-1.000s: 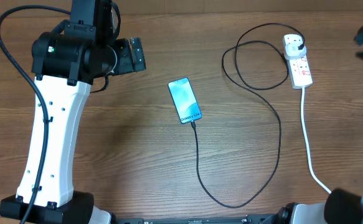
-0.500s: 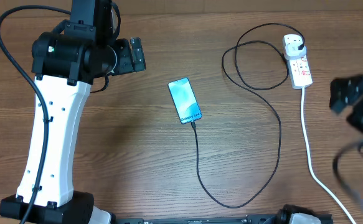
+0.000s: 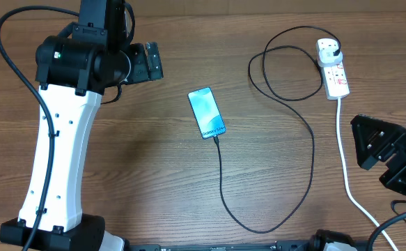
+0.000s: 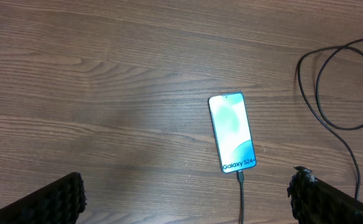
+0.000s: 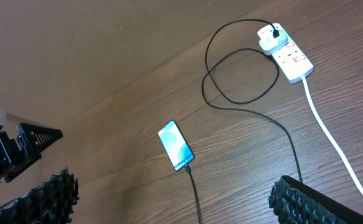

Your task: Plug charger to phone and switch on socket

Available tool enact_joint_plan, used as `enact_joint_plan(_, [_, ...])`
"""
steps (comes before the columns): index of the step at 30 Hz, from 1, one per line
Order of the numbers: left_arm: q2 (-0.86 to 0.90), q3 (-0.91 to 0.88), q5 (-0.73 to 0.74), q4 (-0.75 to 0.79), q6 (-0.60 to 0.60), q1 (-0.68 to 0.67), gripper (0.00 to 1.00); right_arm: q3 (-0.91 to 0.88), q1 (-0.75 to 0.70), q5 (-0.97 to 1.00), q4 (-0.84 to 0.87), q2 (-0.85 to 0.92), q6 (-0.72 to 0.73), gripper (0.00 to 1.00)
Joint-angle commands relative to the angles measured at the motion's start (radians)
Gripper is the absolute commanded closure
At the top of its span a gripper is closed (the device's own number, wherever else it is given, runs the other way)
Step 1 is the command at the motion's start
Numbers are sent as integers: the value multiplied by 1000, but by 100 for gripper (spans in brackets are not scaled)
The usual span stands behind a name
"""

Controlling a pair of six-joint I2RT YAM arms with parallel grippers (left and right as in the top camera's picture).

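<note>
The phone [image 3: 207,113] lies screen up mid-table, also in the left wrist view [image 4: 232,132] and the right wrist view [image 5: 175,146]. The black charger cable [image 3: 313,160] meets the phone's lower short edge, loops round the front and runs up to its black plug [image 3: 333,49], seated in the white socket [image 3: 335,73] at the far right. My left gripper [image 3: 152,61] is open and empty, above the table left of the phone [image 4: 187,205]. My right gripper [image 3: 370,143] is open and empty at the right, below the socket [image 5: 175,208].
The socket's thick white cord [image 3: 343,157] runs down to the front right edge, close beside my right gripper. The cable makes a loop [image 3: 286,70] left of the socket. The left arm's white body [image 3: 53,153] covers the left side.
My right arm has swung from the far right top corner down to the middle of the table's right side. The left arm, phone, cable and socket have not moved.
</note>
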Motion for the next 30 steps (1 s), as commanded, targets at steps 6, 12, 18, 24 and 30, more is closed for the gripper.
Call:
enact_joint_plan(6, [2,3,-13,1,22,-8,0,-6,6,27,4,0,0,0])
enact_joint_plan(12, [2,3,-13,1,22,-8,0,-45,6,24,4,0,-60,0])
enact_joint_plan(18, [2,3,-13,1,22,-8,0,-150,45,89,11,-26,-64,0])
enact_joint_plan(24, [2,3,-13,1,22,-8,0,-367,94,115,175,-196,-87,0])
enact_joint_plan(30, [2,3,-13,1,22,-8,0,-714,109,118,410,-446,-88,0])
